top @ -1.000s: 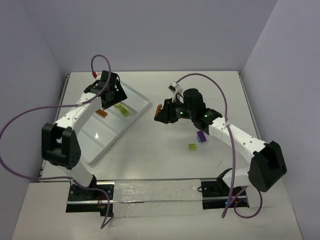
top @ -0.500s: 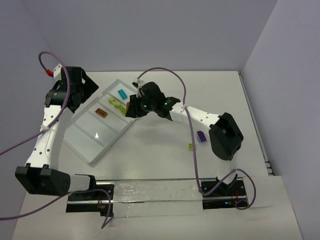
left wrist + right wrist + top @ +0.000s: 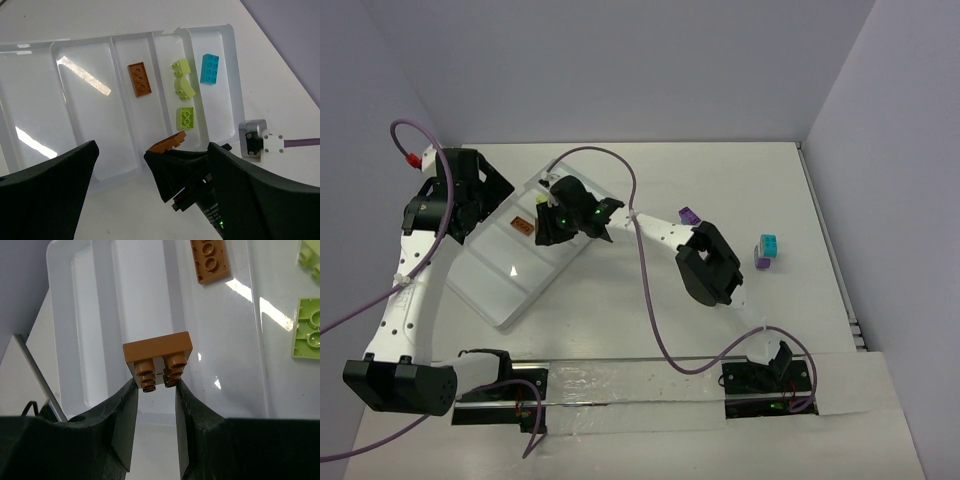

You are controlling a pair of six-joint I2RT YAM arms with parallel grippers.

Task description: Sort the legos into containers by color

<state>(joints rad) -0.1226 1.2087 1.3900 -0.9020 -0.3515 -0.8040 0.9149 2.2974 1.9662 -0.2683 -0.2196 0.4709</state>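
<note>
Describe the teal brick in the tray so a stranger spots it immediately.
Start at the flat white tray. Its end compartment, beside the one with three lime green bricks, holds a single oblong teal brick, the tray's only teal piece.

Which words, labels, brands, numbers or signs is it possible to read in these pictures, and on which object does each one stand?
None: no text can be read in any view.
The studs of the orange-brown brick held in the right gripper show no legible mark.
The white tray carries no print; its bright patches look like glare, not signs.
</note>
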